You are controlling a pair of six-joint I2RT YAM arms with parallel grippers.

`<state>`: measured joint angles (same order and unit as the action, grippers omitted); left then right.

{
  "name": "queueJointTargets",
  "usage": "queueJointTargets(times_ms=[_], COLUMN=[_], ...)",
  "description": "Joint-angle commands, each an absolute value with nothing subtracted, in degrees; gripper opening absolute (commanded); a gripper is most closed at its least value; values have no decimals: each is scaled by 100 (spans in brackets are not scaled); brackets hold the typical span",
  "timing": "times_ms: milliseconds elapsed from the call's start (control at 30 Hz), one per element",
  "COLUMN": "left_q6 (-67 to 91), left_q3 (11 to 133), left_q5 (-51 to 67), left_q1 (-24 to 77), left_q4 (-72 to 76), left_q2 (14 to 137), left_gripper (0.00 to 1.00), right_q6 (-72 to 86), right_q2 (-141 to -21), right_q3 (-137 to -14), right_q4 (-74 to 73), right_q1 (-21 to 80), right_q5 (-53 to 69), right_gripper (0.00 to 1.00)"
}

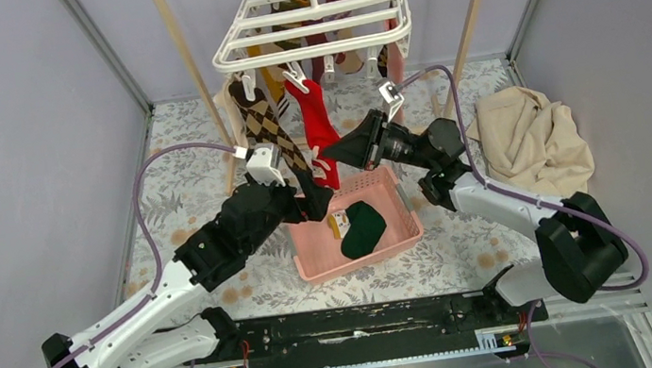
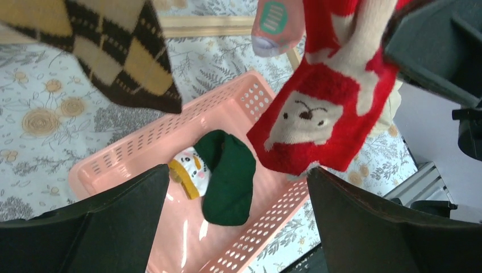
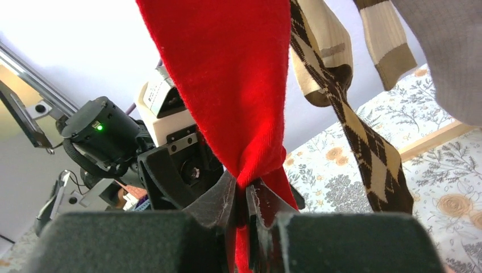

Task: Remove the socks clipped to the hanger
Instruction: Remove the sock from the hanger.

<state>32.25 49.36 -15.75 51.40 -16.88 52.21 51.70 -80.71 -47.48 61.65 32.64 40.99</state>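
Your right gripper [image 3: 245,200]: jaws pinched nearly closed on red sock [image 3: 227,85], which hangs clipped to hanger [image 1: 310,17]. Your left gripper [image 2: 237,177]: jaws spread wide, empty, above pink basket [image 2: 170,132].

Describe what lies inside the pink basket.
In the basket: a green sock, with a white-and-yellow piece against it, perhaps a second sock. The left fingers hide part of the floor, and what lies under the green sock cannot be seen.
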Motion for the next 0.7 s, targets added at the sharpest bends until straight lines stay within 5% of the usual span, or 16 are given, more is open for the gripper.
queueJointTargets(times_ms=[0, 667], left_q6=[2926, 2565], left_q3=[5005, 5140], left_q5=[-1783, -2168], left_q1=[5160, 5160], left_q4=[-714, 334], left_q2=[5258, 5786], left_gripper=[99, 99], right_q6=[5522, 5048], right_q2=[-7564, -7121], right_q3=[-4603, -4648], right_q4=[5928, 4552], right_q1=[3327, 4061], right_q5=[3764, 2313], right_gripper=[9, 4])
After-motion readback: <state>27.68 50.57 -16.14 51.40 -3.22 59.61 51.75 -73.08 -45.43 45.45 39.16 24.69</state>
